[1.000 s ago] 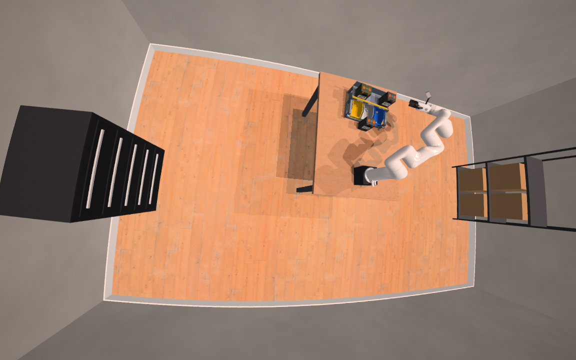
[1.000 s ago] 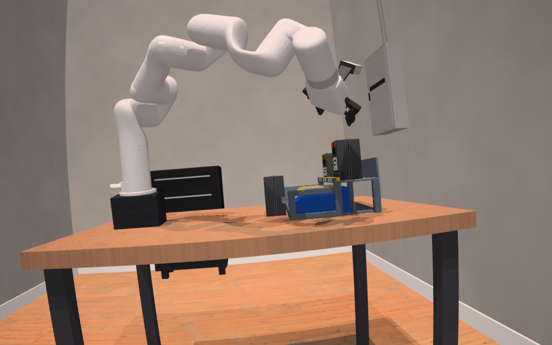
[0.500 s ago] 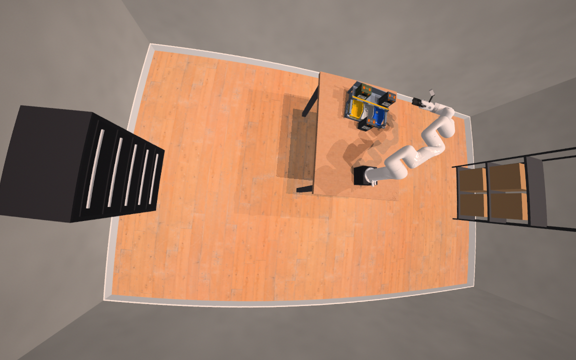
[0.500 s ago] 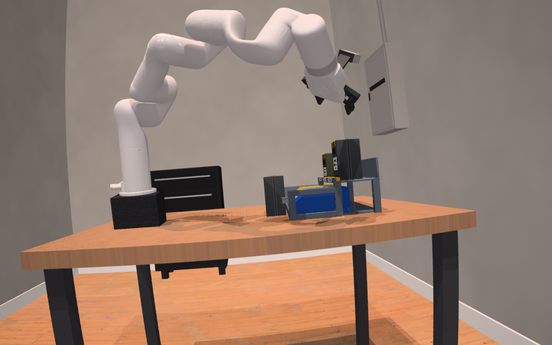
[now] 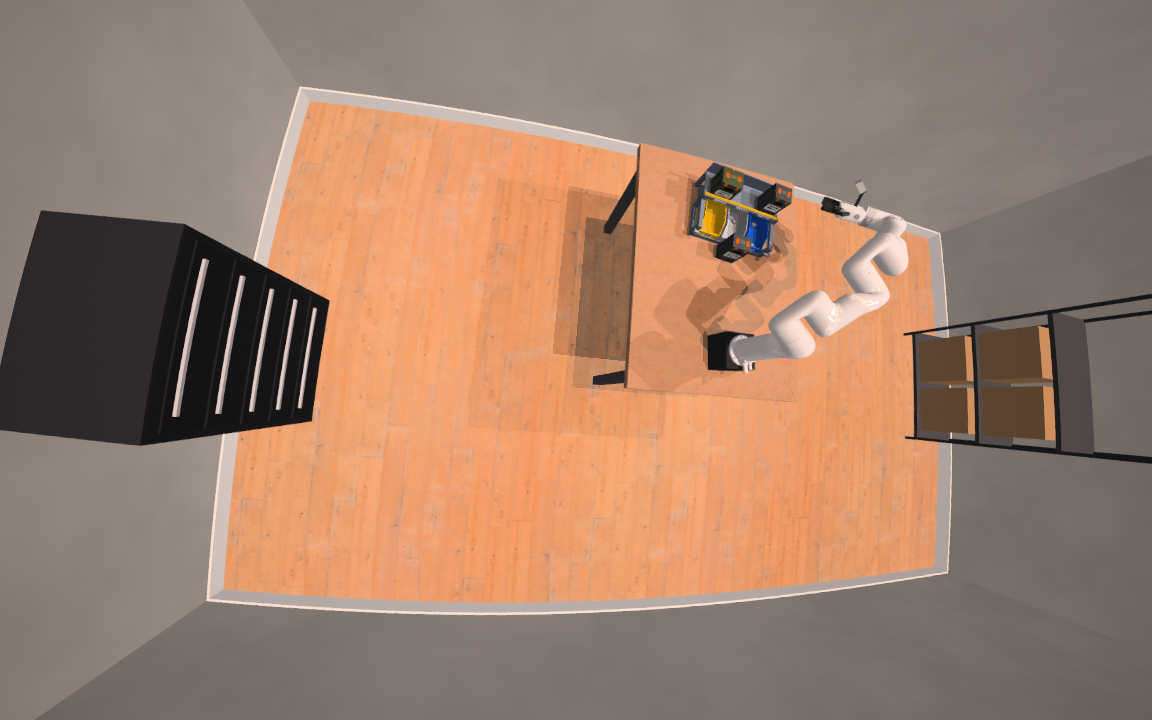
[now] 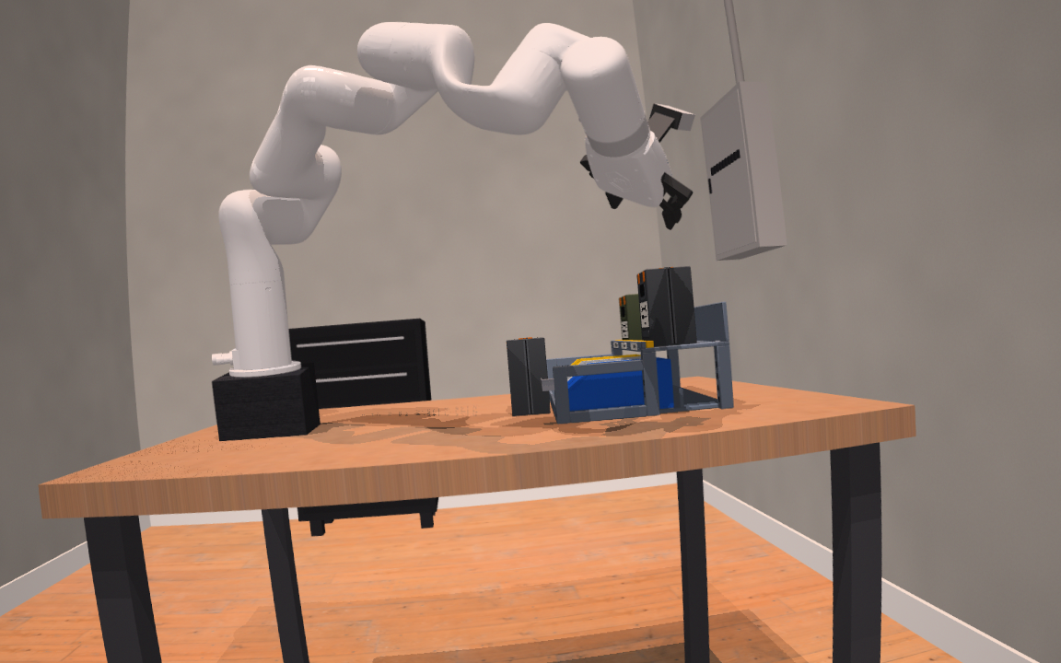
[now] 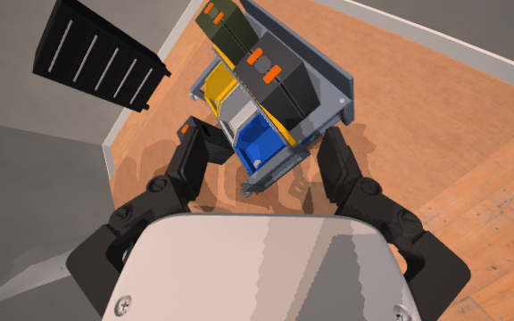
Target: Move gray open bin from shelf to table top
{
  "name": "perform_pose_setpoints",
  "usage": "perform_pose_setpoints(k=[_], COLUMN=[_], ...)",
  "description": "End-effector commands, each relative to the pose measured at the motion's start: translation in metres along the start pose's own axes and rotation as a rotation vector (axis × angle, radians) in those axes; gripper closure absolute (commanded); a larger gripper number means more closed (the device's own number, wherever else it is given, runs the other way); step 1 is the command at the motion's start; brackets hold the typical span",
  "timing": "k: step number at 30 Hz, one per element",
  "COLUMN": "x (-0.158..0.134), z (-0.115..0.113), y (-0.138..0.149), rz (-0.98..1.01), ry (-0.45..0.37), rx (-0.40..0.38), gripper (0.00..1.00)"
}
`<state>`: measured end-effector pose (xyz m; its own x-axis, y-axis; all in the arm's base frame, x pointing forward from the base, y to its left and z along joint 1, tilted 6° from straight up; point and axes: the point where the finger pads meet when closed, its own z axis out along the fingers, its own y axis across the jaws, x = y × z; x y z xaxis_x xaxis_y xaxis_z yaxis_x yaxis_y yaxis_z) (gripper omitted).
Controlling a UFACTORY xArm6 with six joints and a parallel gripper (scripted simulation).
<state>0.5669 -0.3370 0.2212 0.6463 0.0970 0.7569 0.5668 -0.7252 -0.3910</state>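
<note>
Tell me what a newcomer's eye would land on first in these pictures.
The tall white robot arm arches over the wooden table, its black gripper open and empty, high above the small gray shelf unit. That shelf draws the eye next: a yellow bin, a gray open bin and a blue bin side by side, with dark boxes on top.

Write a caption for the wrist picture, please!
Open gripper hovers above shelf holding yellow, gray and blue bins.

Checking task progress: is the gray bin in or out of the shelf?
In: the gray bin sits between yellow and blue bins.
</note>
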Motion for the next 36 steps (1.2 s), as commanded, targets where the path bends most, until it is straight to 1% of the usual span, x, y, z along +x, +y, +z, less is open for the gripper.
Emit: perform_pose_setpoints(k=[1,25,30,36], x=[0.003,-0.001,-0.033,-0.033], z=[-0.002,0.001,-0.014,-0.014], y=[0.0,0.002,-0.034,-0.034], rz=[-0.007,-0.007,-0.007,-0.007], ry=[0.001,0.001,0.001,0.001], rx=[-0.004,-0.004,-0.004,-0.004], gripper=[0.0,0.0,0.0,0.0])
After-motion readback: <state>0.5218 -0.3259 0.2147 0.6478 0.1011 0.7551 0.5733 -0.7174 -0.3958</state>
